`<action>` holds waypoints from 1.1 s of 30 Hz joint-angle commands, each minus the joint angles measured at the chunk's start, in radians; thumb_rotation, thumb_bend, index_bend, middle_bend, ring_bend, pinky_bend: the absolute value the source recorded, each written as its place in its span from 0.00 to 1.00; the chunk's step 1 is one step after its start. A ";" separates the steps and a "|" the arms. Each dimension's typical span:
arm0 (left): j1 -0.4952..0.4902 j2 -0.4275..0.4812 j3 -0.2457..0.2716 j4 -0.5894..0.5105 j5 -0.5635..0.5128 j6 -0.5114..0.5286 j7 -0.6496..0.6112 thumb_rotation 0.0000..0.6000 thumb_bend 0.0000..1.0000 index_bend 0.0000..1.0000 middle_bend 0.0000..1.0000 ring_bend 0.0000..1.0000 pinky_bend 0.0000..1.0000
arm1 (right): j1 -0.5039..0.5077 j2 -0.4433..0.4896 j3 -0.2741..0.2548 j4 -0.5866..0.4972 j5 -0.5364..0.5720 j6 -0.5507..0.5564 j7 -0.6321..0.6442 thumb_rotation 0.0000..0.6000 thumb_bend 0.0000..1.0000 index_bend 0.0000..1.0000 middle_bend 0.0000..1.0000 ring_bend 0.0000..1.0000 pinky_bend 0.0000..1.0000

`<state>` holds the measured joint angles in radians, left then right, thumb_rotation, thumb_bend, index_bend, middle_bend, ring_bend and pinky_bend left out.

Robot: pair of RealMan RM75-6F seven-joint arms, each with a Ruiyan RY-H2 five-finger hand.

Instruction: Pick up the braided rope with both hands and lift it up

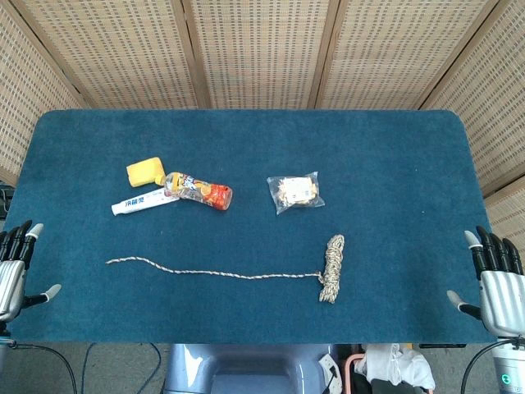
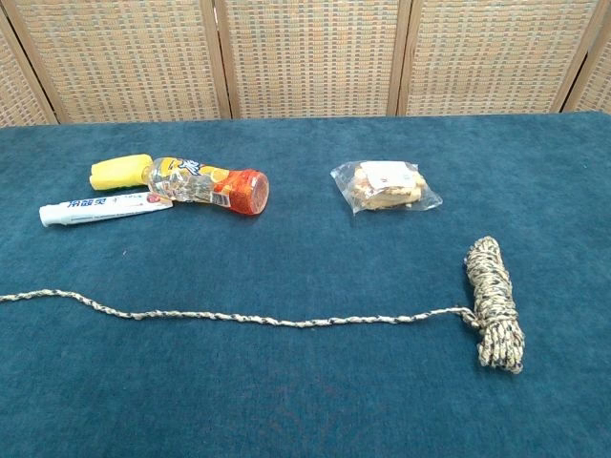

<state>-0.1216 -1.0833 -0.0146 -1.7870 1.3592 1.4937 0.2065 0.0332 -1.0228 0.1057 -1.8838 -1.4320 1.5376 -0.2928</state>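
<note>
Blue felt table [image 1: 394, 148] carrying braided rope [image 1: 331, 268] near front edge: coiled bundle lying right of centre, single strand trailing leftward. Left hand [image 1: 15, 271] resting at left table edge, fingers apart, holding nothing, well apart from strand's end. Right hand [image 1: 496, 283] sitting at right edge, fingers spread, empty. Lying farther back: toothpaste tube [image 1: 144, 202] touching yellow block [image 1: 145, 171] and orange-capped bottle [image 1: 198, 190]; clear snack bag [image 1: 294, 192] apart.
</note>
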 commanded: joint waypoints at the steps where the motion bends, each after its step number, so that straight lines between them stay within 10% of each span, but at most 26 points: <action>1: 0.002 0.000 -0.003 -0.001 0.001 -0.003 0.000 1.00 0.00 0.00 0.00 0.00 0.00 | 0.000 0.001 0.000 0.003 -0.001 0.001 0.003 1.00 0.00 0.00 0.00 0.00 0.00; 14: 0.002 -0.004 -0.021 0.007 -0.001 -0.015 -0.002 1.00 0.00 0.00 0.00 0.00 0.00 | 0.180 -0.006 -0.011 0.182 -0.204 -0.192 -0.042 1.00 0.00 0.00 0.00 0.00 0.00; 25: -0.024 -0.038 -0.047 0.020 -0.056 -0.062 0.060 1.00 0.00 0.00 0.00 0.00 0.00 | 0.564 -0.106 -0.113 0.606 -0.701 -0.355 0.220 1.00 0.00 0.07 0.01 0.00 0.05; 33: -0.041 -0.066 -0.073 0.044 -0.125 -0.091 0.098 1.00 0.00 0.00 0.00 0.00 0.00 | 0.750 -0.271 -0.189 0.821 -0.829 -0.434 0.324 1.00 0.00 0.10 0.03 0.00 0.07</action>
<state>-0.1597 -1.1447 -0.0832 -1.7470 1.2398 1.4064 0.2997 0.7372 -1.2394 -0.0480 -1.1213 -2.2259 1.1363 -0.0130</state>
